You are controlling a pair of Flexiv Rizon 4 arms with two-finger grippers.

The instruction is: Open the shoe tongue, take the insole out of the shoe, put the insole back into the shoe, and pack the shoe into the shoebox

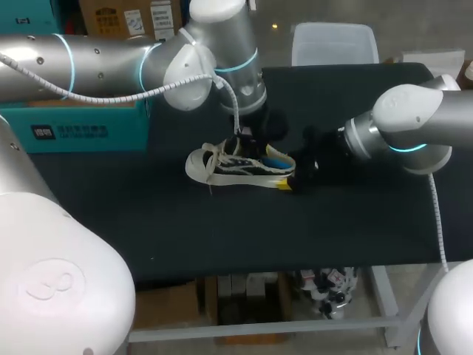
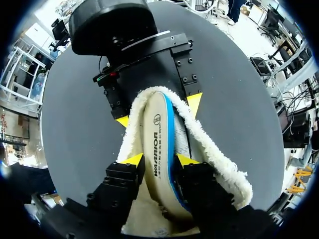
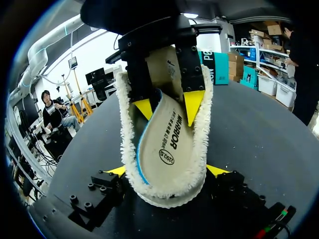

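Insole (image 2: 157, 124) apparently out of shoe (image 1: 222, 168), at its 3 o'clock; left gripper (image 2: 159, 160) part open around it, right gripper (image 3: 167, 171) clasped shoe's heel. Reinsertion, boxing left undone.

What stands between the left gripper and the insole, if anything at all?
Nothing visible does. The left gripper is part open around the insole, and its yellow fingertips are on two sides of it. The right gripper holds the shoe's heel.
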